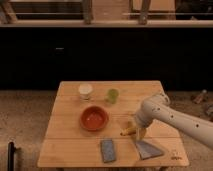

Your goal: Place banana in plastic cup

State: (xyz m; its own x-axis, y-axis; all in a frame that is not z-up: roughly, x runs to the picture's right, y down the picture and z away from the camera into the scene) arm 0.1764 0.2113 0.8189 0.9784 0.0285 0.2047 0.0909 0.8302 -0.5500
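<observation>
The small yellow banana (128,131) lies on the wooden table (70,127), right of the red bowl (94,118). My gripper (137,130) points down at the end of the white arm and sits right over the banana's right end, hiding part of it. I cannot tell whether it touches the banana. A green plastic cup (113,95) stands upright at the back of the table, behind and to the left of the banana. A white cup (85,91) stands to its left.
Two grey-blue packets lie near the front edge, one (107,150) in front of the bowl and one (148,148) just below my gripper. The arm reaches in from the right over the table's right side. A dark wall stands behind the table.
</observation>
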